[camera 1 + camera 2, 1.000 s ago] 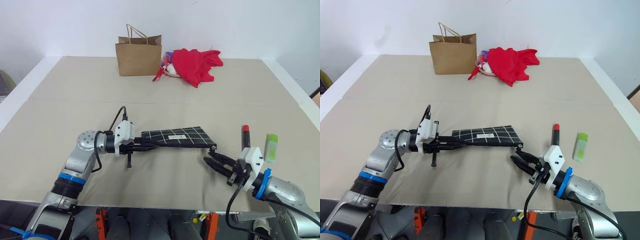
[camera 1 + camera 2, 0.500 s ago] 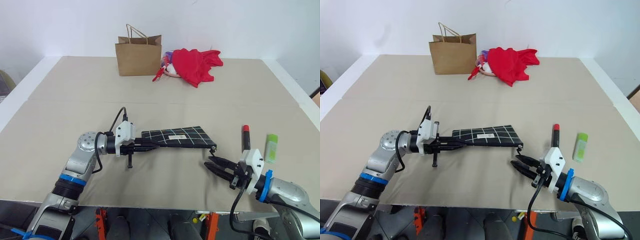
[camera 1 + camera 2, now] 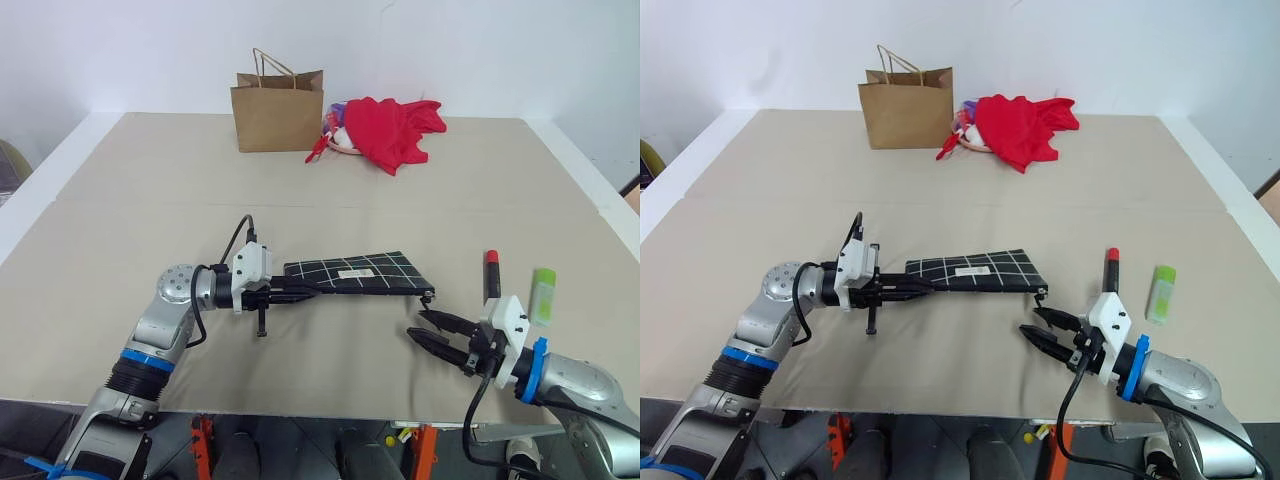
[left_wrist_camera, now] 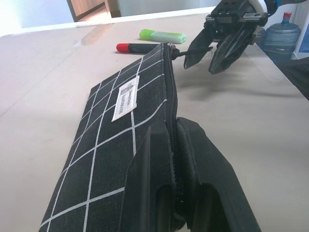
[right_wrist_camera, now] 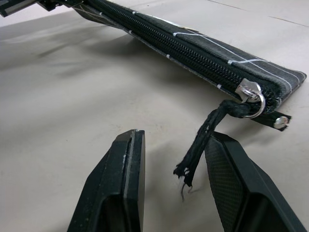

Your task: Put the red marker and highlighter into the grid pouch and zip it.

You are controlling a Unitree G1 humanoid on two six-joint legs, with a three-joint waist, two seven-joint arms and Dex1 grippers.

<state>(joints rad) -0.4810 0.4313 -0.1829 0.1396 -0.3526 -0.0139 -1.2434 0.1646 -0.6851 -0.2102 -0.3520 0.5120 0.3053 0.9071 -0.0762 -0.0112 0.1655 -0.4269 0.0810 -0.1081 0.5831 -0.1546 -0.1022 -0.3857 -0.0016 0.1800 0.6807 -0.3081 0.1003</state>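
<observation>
Your left pincer (image 3: 285,291) clamped on end of flat black white-grid fabric pouch (image 3: 355,274), holding it edge-up off bench (image 3: 150,180). Your right pincer (image 3: 424,329) parted, empty, tips just beside pouch's frayed black zipper cord (image 5: 203,145) near front edge. Slim black red-capped marker (image 3: 491,273) and stubby light-green highlighter (image 3: 542,294) lie toward right edge, side by side, apart.
</observation>
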